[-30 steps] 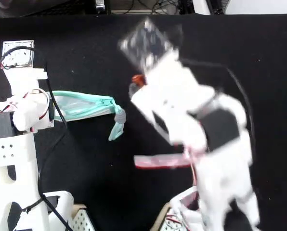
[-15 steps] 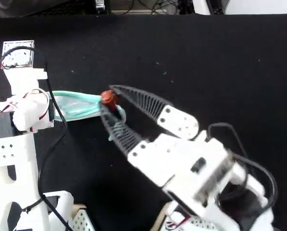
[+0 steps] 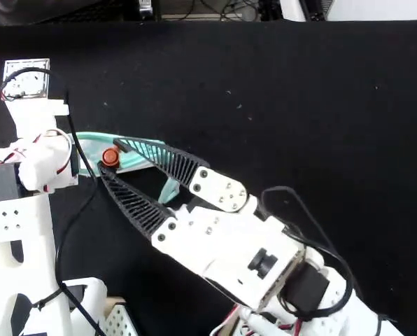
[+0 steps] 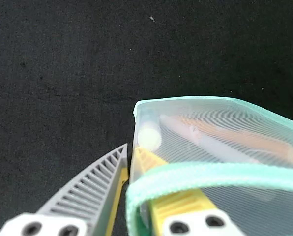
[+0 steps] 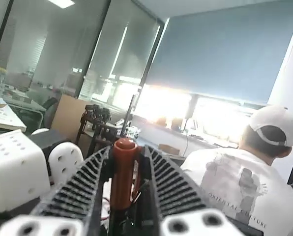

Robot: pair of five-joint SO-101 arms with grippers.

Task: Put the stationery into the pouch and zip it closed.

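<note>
- The right fingers were clamped on a red-orange cylindrical marker, right at the mouth of the mint-green mesh pouch.
- The left fingers pinched the pouch's end on the black tabletop.
- Looked like the loading step. Next up would be sliding the marker in, letting go, then zipping.

Translucent ribbed plastic pouch, glossy pen, matt cloth tabletop
</note>
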